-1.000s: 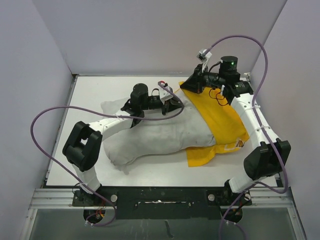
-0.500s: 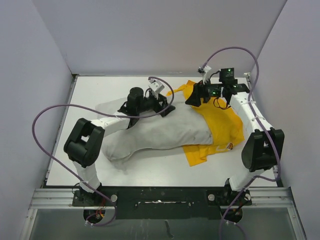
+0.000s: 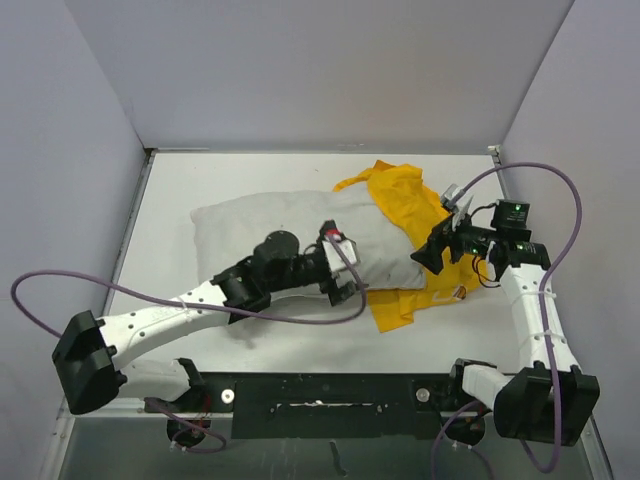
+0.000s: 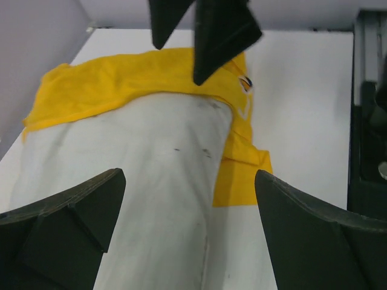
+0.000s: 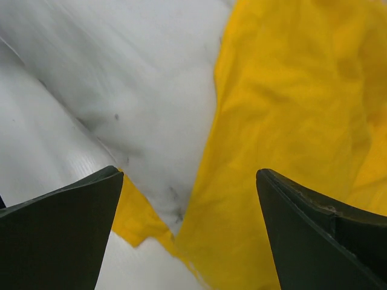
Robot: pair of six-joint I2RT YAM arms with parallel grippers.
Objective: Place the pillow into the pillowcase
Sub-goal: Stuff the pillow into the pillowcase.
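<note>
The white-grey pillow (image 3: pixel 280 225) lies across the middle of the table, and its right end is tucked into the yellow pillowcase (image 3: pixel 410 210). My left gripper (image 3: pixel 350 278) hovers open over the pillow's near edge, holding nothing. In the left wrist view the pillow (image 4: pixel 139 181) runs away from my left gripper (image 4: pixel 188 181) into the pillowcase (image 4: pixel 115 81). My right gripper (image 3: pixel 428 245) is open above the pillowcase's near right part. The right wrist view shows the right gripper (image 5: pixel 188 175) open over the line where the pillow (image 5: pixel 139 72) meets the pillowcase (image 5: pixel 290 121).
The white table (image 3: pixel 230 175) is walled at the back and on both sides. A flap of yellow cloth (image 3: pixel 400 305) sticks out toward the near edge. Purple cables (image 3: pixel 40 290) loop beside both arms. The black base rail (image 3: pixel 320 390) runs along the near edge.
Both grippers have opened and let go of the cloth. Both arms have drawn back toward the near side, and the pillow with the pillowcase has settled on the table.
</note>
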